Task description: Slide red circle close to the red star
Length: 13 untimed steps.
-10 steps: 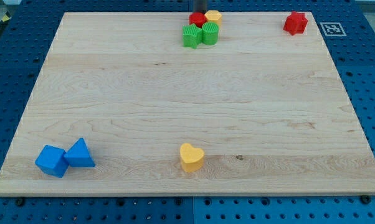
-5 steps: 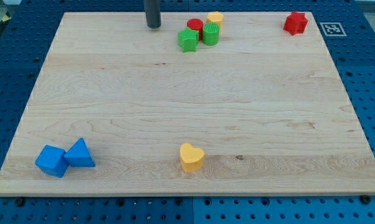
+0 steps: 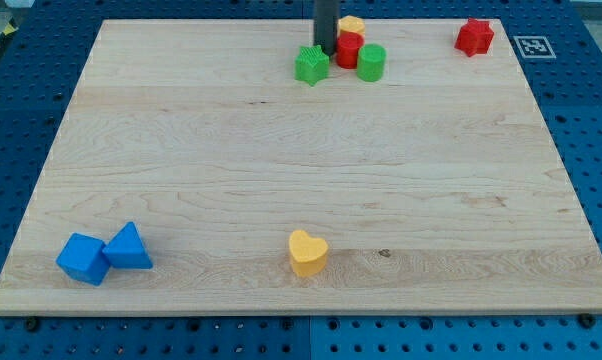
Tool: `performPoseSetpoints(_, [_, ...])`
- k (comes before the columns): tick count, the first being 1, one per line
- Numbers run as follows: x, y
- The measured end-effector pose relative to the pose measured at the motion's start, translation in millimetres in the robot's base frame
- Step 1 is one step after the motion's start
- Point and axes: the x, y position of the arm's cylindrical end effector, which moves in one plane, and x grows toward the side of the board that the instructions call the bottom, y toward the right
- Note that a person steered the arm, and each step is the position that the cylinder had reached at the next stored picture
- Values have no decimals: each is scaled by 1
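Observation:
The red circle point(image 3: 349, 48) sits near the view's top centre of the wooden board. My tip point(image 3: 325, 50) is right against its left side. A green star point(image 3: 311, 66) lies just below-left of the tip. A green cylinder point(image 3: 371, 62) touches the red circle on its lower right. A yellow block point(image 3: 352, 24) sits just above the red circle. The red star point(image 3: 474, 37) is at the view's top right, well apart from the red circle.
A yellow heart point(image 3: 307, 252) lies near the view's bottom centre. A blue cube point(image 3: 83, 258) and a blue triangle point(image 3: 129, 247) sit together at the bottom left. The board's top edge point(image 3: 181, 21) runs close behind the cluster.
My tip swung from the view's left back to the cluster. The red circle, green cylinder and yellow block shifted right; the green star moved slightly.

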Motion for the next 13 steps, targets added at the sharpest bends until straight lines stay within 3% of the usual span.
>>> performPoseSetpoints(5, [29,73])
performPoseSetpoints(13, [10,155])
